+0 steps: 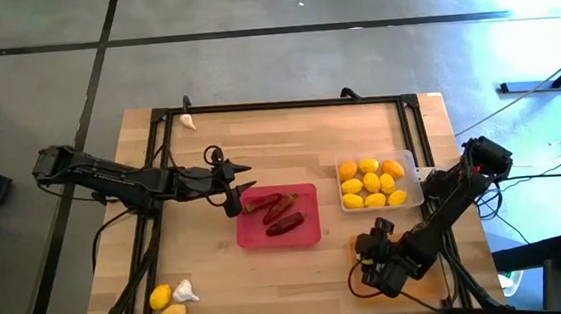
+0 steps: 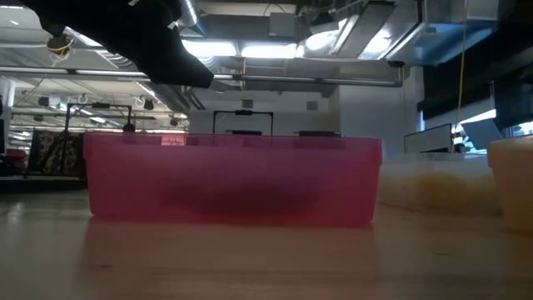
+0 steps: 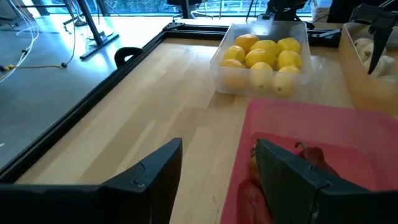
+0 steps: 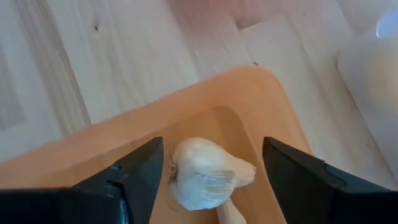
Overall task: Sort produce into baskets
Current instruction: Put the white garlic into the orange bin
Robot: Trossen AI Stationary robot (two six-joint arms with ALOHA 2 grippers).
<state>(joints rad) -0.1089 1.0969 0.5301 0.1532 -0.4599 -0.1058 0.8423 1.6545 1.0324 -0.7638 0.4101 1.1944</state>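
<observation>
From above, the left gripper (image 1: pixel 235 195) hangs at the red tray's (image 1: pixel 309 230) far-left corner, its fingers spread; dark chili peppers (image 1: pixel 281 212) lie inside. The clear tray (image 1: pixel 415 192), filled with lemons (image 1: pixel 371 184), sits to its right. The right gripper (image 1: pixel 373 257) hovers low right. A lemon, a potato and a garlic bulb (image 1: pixel 185 291) sit at the tabletop's (image 1: pixel 270 148) lower left, another bulb (image 1: pixel 189 122) at upper left.

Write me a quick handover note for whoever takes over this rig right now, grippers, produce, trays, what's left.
Left gripper: open, empty, at the red tray's left edge.
Right gripper: open above a garlic bulb lying in the orange tray.
Done: chili peppers in red tray; lemons in the clear tray.
Left: loose garlic by the far edge; a lemon, a potato and another garlic at the near left corner.
</observation>
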